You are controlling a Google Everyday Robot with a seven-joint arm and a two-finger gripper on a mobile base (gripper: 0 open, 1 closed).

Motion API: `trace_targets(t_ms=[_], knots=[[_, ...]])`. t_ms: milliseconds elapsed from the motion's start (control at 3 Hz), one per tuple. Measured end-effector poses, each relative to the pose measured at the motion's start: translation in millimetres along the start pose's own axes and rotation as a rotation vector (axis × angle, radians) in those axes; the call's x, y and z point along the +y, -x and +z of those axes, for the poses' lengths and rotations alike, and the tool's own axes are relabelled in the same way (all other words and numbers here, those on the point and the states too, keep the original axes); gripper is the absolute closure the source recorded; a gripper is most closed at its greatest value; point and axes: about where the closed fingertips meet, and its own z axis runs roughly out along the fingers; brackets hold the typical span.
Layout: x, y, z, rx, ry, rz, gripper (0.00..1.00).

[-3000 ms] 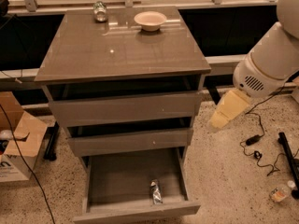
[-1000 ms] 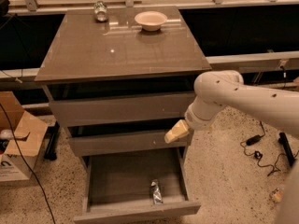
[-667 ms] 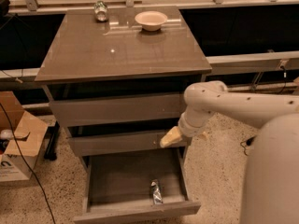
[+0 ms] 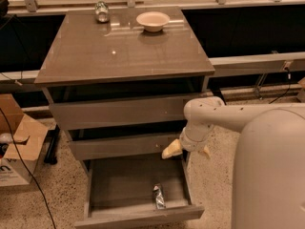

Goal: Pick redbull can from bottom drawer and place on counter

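Approach stage: end effector (image 4: 188,151) spread and empty, poised over the rear corner of the open bottom drawer (image 4: 119,185).
Redbull can (image 4: 158,196) appears to lie on its side below the end effector, near the drawer's front wall and the side wall nearest the arm. The pulled-out drawer permits descent from above. Middle drawer front (image 4: 119,147), just beside the end effector, limits rearward room. Tabletop (image 4: 124,51), well above, offers bare surface on its near half; bowl (image 4: 152,20) and second can (image 4: 101,11) occupy the far edge.

Open bottom drawer (image 4: 125,186) seemingly clear beneath the hand (image 4: 187,152).
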Motion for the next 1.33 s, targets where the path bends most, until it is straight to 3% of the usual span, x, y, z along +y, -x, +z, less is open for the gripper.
trace_targets(t_ms=[333,667,1000,1333], knots=[[-4,-5,23,0.060,-0.027,0.036,0.00],[-7,-9,66,0.126,-0.017,0.110,0.00],[4,-10,126,0.178,0.099,0.169,0.00],[11,-20,163,0.213,0.251,0.209,0.00]])
